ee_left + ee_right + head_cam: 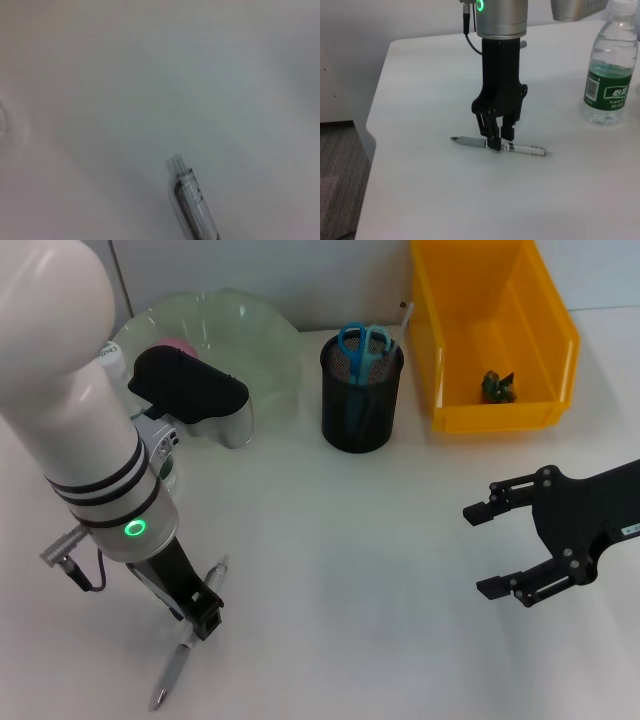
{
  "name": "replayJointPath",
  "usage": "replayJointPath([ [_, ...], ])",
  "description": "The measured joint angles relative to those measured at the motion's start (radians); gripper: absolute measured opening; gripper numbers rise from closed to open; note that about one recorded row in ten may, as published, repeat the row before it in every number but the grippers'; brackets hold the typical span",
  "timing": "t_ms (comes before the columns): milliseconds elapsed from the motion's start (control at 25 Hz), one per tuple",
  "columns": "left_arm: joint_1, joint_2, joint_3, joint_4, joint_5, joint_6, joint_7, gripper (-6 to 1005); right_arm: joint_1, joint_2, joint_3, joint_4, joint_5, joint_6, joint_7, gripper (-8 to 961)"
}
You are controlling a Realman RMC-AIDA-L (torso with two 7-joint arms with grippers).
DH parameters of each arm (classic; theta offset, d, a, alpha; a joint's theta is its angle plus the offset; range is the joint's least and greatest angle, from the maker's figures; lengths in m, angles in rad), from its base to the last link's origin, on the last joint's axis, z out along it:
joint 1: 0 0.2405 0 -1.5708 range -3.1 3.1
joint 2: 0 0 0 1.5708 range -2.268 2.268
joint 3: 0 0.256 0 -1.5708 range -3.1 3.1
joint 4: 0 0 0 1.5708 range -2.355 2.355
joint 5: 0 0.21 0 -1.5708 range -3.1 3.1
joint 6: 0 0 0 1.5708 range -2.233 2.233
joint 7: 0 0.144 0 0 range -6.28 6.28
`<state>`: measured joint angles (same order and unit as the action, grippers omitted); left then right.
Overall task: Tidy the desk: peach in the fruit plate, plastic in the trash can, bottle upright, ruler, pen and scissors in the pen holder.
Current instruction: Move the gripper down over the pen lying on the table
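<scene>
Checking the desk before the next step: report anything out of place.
One thing: the pen lies flat on the table at the near left instead of standing in the pen holder. The left tool is down over its middle. The bottle stands upright; the scissors are in the holder. The right tool hangs open, empty.

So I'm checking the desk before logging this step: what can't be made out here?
- Peach: head view, only a pink sliver in the plate; the left arm covers the rest.
- Bottle: largely behind that arm in the head view.
- Ruler: not visible in any view.
- Holder: mesh hides everything below the scissors.
</scene>
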<state>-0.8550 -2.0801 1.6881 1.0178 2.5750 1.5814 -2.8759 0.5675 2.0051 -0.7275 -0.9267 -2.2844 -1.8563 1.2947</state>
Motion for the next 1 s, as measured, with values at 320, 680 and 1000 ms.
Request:
replayJointPath([
  [320, -0.009, 0.000, 0.001, -0.018, -0.001, -0.019, 0.000, 320, 0.000, 0.001, 0.003, 0.001, -0.003, 0.000, -0.003, 826],
  [680, -0.009, 0.000, 0.002, -0.030, -0.003, -0.024, 0.000, 310, -0.001, 0.003, 0.003, -0.001, -0.003, 0.000, -0.003, 825],
  [1000, -0.010, 0.000, 0.003, -0.038, -0.003, -0.032, 0.000, 302, -0.002, 0.003, 0.003, -0.001, -0.003, 0.000, -0.003, 826],
])
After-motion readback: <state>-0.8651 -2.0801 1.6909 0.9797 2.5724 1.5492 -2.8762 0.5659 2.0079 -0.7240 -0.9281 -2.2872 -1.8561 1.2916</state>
